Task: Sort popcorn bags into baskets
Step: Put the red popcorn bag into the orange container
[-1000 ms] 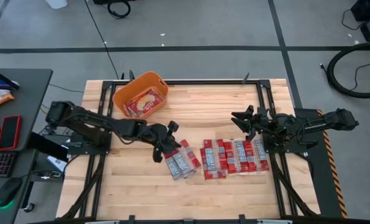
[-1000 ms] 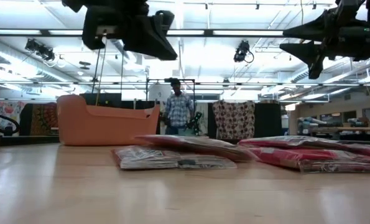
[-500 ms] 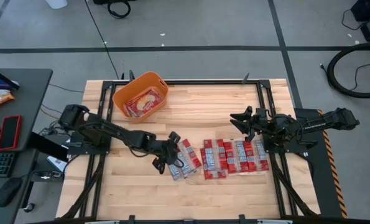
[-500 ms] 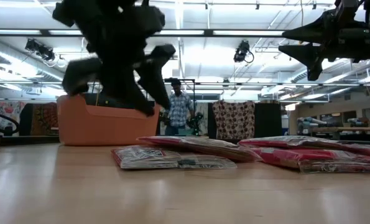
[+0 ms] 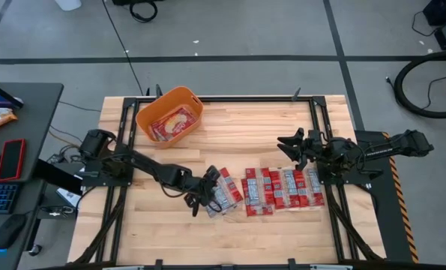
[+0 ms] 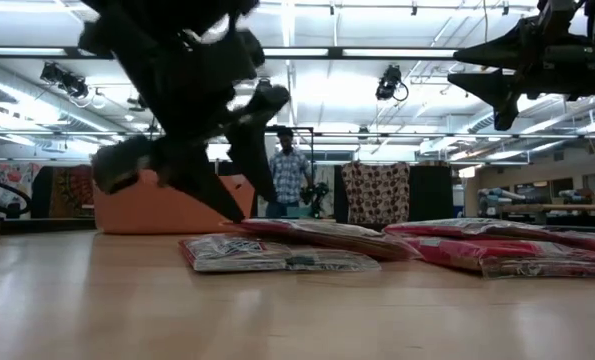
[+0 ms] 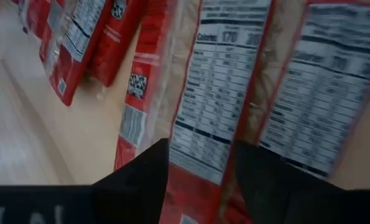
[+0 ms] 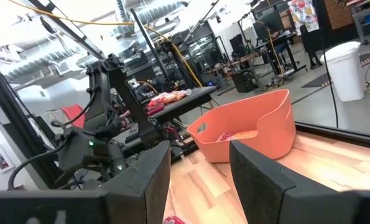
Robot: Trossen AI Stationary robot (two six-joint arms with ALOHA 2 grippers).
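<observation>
Several red popcorn bags (image 5: 282,189) lie flat in a row on the wooden table, print side up. My left gripper (image 5: 208,196) is open and low over the two leftmost bags (image 5: 221,192). Its fingers stand either side of one bag's end (image 7: 200,155). The orange basket (image 5: 170,114) stands at the far left with bags (image 5: 172,124) inside. My right gripper (image 5: 291,146) hangs open above the table's right part, beyond the far side of the row, with nothing between its fingers (image 8: 200,180). My left gripper comes down at a slant from the table's left side, its open fingers (image 7: 141,180) astride the end of a leftmost bag (image 7: 197,186). The bag lies flat on the table. Whether the fingers touch it, I cannot tell.
Black frame rails (image 5: 320,135) run along the table's sides. A desk with a red phone (image 5: 11,159) and a keyboard stands off the left edge. A person (image 6: 289,170) stands in the room far behind the table. Bare wood lies at the table's near part and far middle.
My left gripper has come down and toward the table's near edge, from above the table to the leftmost bags, and its fingers have opened on the way. The bags have stayed where they were.
</observation>
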